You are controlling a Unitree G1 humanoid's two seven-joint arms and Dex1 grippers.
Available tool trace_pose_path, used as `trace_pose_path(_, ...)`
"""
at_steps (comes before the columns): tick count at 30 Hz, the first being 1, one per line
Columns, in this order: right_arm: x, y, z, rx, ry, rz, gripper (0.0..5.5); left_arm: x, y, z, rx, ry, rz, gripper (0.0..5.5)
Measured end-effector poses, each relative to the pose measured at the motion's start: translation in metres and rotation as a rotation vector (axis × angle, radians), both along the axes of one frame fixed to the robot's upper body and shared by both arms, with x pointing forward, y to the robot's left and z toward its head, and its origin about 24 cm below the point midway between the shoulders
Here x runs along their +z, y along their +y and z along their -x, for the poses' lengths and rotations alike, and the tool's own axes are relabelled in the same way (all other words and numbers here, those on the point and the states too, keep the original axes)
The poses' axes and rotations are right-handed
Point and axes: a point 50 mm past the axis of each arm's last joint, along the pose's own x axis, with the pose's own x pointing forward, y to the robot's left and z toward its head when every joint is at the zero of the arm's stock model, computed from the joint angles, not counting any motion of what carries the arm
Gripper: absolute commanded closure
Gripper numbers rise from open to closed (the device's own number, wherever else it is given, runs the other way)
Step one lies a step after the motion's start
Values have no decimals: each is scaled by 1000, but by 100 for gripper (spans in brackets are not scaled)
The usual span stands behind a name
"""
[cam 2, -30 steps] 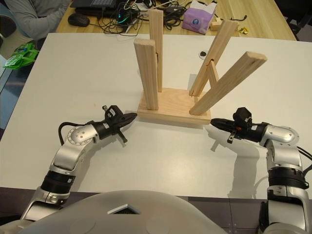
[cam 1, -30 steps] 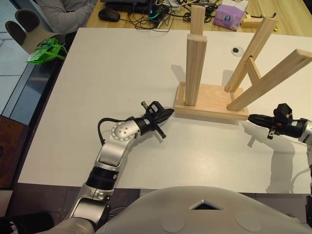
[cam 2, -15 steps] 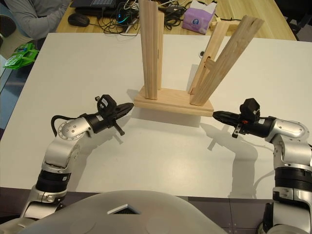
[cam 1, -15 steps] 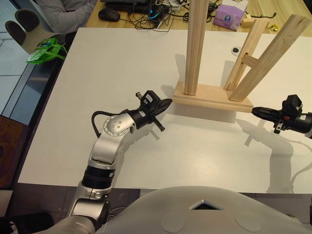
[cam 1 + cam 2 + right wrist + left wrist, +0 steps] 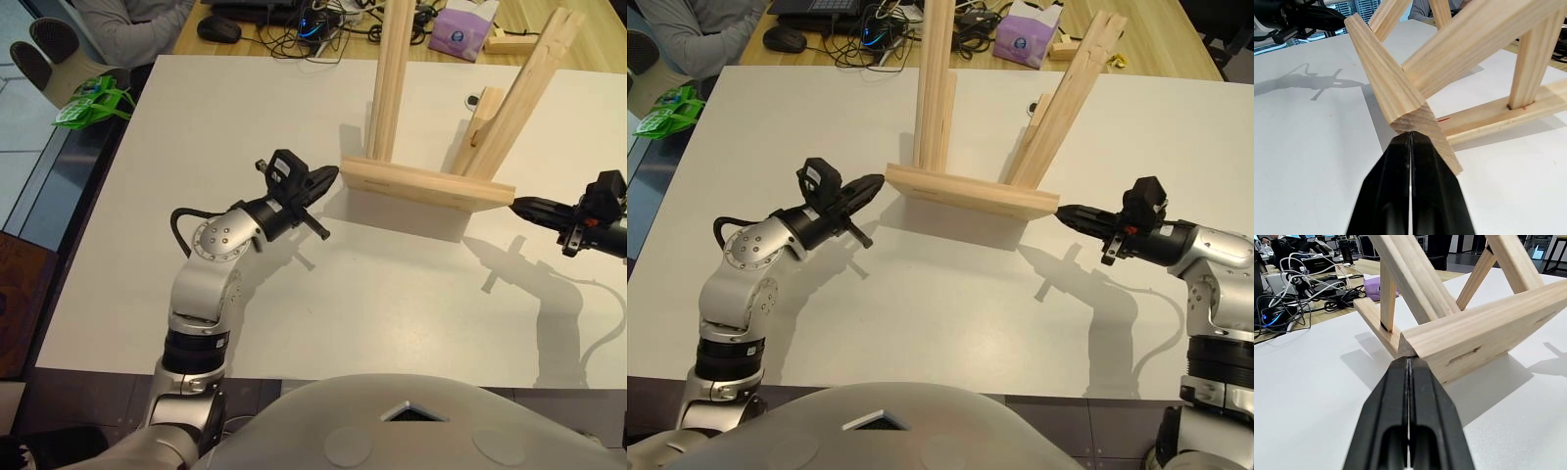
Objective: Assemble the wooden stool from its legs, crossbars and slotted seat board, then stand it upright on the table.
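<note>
The assembled wooden stool hangs upside down above the white table (image 5: 235, 117), its shadow on the surface below. Its slotted seat board (image 5: 426, 184) is lowest; the legs (image 5: 390, 78) and the slanted pair (image 5: 524, 88) with a crossbar (image 5: 485, 106) point up and away. My left gripper (image 5: 331, 176) is shut, its tip pressed against the board's left end, as the left wrist view's gripper (image 5: 1408, 363) shows. My right gripper (image 5: 519, 204) is shut too, its tip (image 5: 1410, 137) butting the board's right end. The board is squeezed between the two tips.
A purple tissue box (image 5: 460, 29), a mouse (image 5: 218, 29) and tangled cables (image 5: 313, 24) lie on the wooden desk behind. A small black disc (image 5: 475, 100) rests on the table past the stool. A green bag (image 5: 93, 101) sits off the table's left edge.
Both arms have risen and moved away from me with the stool pinched between them. The seat board has left the table, and the legs lean farther back.
</note>
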Motion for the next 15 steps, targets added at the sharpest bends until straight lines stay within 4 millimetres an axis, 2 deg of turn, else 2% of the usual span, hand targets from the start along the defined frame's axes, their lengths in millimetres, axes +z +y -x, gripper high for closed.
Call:
trace_pose_path(8,2,0,0,-8,-4,-15,550,4,-1,-2,5,-7,-3,548)
trace_pose_path(12,1,1,-1,10,-44,19,550,0,1,-3,16,-15,-45,548)
trace_pose_path(15,-11,-5,-3,5,-35,65,550,-4,-2,-4,-8,-37,-58,548)
